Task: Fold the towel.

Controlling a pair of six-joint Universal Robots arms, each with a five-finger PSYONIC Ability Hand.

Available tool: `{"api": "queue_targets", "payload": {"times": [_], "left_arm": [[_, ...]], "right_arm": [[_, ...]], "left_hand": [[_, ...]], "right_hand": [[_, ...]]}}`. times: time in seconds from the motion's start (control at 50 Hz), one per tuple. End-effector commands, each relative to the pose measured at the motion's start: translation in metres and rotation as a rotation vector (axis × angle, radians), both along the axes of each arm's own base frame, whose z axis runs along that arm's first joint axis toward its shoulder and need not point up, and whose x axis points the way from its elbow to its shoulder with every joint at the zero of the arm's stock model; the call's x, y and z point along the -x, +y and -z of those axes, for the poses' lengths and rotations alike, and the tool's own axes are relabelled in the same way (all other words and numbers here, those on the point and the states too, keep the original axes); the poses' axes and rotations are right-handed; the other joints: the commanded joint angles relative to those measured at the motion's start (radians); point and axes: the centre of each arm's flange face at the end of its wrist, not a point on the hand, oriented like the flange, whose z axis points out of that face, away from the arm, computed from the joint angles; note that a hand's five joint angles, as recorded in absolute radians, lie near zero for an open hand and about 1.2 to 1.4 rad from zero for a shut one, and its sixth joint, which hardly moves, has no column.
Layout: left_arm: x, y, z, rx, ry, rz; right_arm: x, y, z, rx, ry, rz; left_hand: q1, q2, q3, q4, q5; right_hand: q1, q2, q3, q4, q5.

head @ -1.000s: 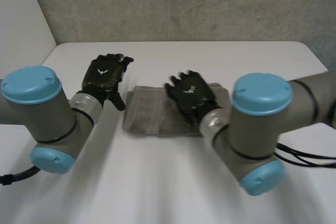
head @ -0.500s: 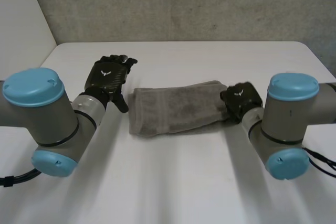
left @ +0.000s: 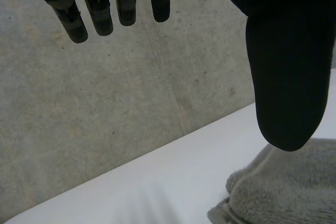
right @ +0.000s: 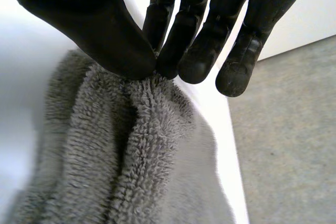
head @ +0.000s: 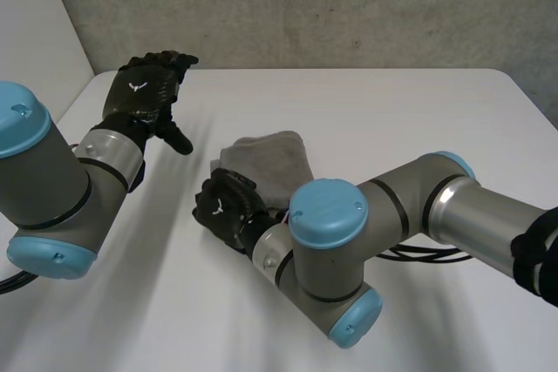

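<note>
I've got the left arm raised at the left, with the left hand in the air over the table's far left corner, well apart from the towel. On its wrist cam the fingers are straight and spread away from the thumb with nothing between them, so I read that hand as slack and empty. Past the thumb that cam catches a bit of towel on the white table, with the grey concrete wall behind. The towel is grey terry, folded over on itself into a squarish pad about mid-table, slightly left of centre. At the pad's near left end sits the right hand, touching it. Its wrist cam shows the thumb and fingertips pressed together on a raised ridge of pile, so it's pinching the towel by a fold. I can't tell if that's an edge or a corner. The right arm reaches across from the right, elbow low in the foreground.
</note>
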Motion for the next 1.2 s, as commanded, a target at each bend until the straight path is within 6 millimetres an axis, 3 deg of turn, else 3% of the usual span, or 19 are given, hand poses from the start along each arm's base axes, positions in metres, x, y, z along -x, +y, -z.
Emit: {"api": "queue_targets", "payload": {"times": [0.02,0.04,0.16,0.3,0.42,0.6,0.7,0.82,0.9,0.92,0.94,0.98,1.04,1.06,1.08,1.1,1.12,1.14,1.2], "left_arm": [[-0.001,-0.001,0.006,-0.015,-0.006,-0.001],[-0.001,-0.001,0.006,-0.015,-0.006,-0.001],[0.000,-0.002,0.008,-0.011,-0.004,-0.001],[0.005,-0.001,0.019,-0.035,-0.012,0.015],[0.019,0.002,0.041,-0.083,-0.035,0.053],[0.048,0.011,0.090,-0.181,-0.088,0.128],[0.050,0.010,0.111,-0.228,-0.111,0.131],[0.050,0.010,0.121,-0.258,-0.129,0.130],[0.049,0.010,0.108,-0.240,-0.122,0.127],[0.049,0.010,0.094,-0.215,-0.110,0.127],[0.048,0.011,0.077,-0.182,-0.094,0.127],[0.047,0.012,0.061,-0.150,-0.076,0.125],[0.044,0.016,0.025,-0.074,-0.039,0.122],[0.044,0.016,0.025,-0.074,-0.039,0.122],[0.040,0.018,0.005,-0.035,-0.021,0.117],[0.038,0.022,-0.014,0.000,-0.005,0.116],[0.038,0.022,-0.014,0.000,-0.005,0.116],[0.034,0.026,-0.032,0.029,0.008,0.113],[0.022,0.030,-0.062,0.066,0.024,0.089]], "right_arm": [[0.010,-0.008,-0.019,-0.090,-0.073,0.101],[0.014,-0.009,-0.030,-0.142,-0.128,0.125],[0.039,-0.029,-0.075,-0.310,-0.373,0.218],[0.072,-0.065,-0.088,-0.474,-0.520,0.358],[0.086,-0.085,-0.079,-0.636,-0.540,0.453],[0.078,-0.100,-0.052,-0.771,-0.499,0.492],[0.072,-0.108,-0.013,-0.867,-0.415,0.549],[0.070,-0.111,-0.001,-0.889,-0.378,0.567],[0.070,-0.111,-0.026,-0.861,-0.410,0.541],[0.070,-0.109,-0.045,-0.839,-0.437,0.518],[0.070,-0.109,-0.046,-0.839,-0.437,0.517],[0.075,-0.104,-0.084,-0.784,-0.496,0.487],[0.078,-0.100,-0.102,-0.758,-0.523,0.475],[0.082,-0.095,-0.123,-0.730,-0.553,0.462],[0.087,-0.089,-0.144,-0.698,-0.588,0.451],[0.087,-0.089,-0.144,-0.698,-0.588,0.451],[0.093,-0.085,-0.163,-0.666,-0.624,0.447],[0.101,-0.083,-0.179,-0.631,-0.659,0.458],[0.110,-0.081,-0.194,-0.600,-0.692,0.484]], "left_hand": [[0.006,0.006,0.008,0.009,-0.027],[0.006,0.006,0.008,0.009,-0.027],[0.006,0.006,0.008,0.009,-0.027],[0.006,0.006,0.009,0.010,-0.026],[0.009,0.009,0.012,0.013,-0.023],[0.009,0.009,0.012,0.013,-0.023],[0.012,0.012,0.015,0.016,-0.020],[0.018,0.018,0.021,0.022,-0.014],[0.018,0.018,0.021,0.022,-0.014],[0.018,0.018,0.021,0.022,-0.014],[0.018,0.018,0.021,0.022,-0.014],[0.015,0.015,0.018,0.019,-0.017],[0.015,0.015,0.018,0.019,-0.017],[0.015,0.015,0.018,0.019,-0.017],[0.015,0.015,0.018,0.019,-0.017],[0.018,0.018,0.021,0.022,-0.014],[0.018,0.018,0.021,0.022,-0.014],[0.015,0.015,0.018,0.019,-0.017],[0.015,0.015,0.018,0.019,-0.017]], "right_hand": [[-0.981,-0.999,-1.002,-1.008,-1.011],[-1.135,-1.153,-1.156,-1.162,-1.165],[-1.135,-1.153,-1.156,-1.162,-1.165],[-1.135,-1.153,-1.156,-1.162,-1.165],[-1.135,-1.153,-1.156,-1.162,-1.165],[-1.135,-1.153,-1.156,-1.162,-1.165],[-1.135,-1.153,-1.156,-1.162,-1.165],[-1.135,-1.153,-1.156,-1.162,-1.165],[-1.135,-1.153,-1.156,-1.162,-1.165],[-1.135,-1.153,-1.156,-1.162,-1.165],[-1.135,-1.153,-1.156,-1.162,-1.165],[-1.135,-1.153,-1.156,-1.162,-1.165],[-1.135,-1.153,-1.156,-1.162,-1.165],[-1.135,-1.153,-1.156,-1.162,-1.165],[-1.135,-1.153,-1.156,-1.162,-1.165],[-1.135,-1.153,-1.156,-1.162,-1.165],[-1.135,-1.153,-1.156,-1.162,-1.165],[-1.135,-1.153,-1.156,-1.162,-1.165],[-1.135,-1.153,-1.156,-1.162,-1.165]]}}
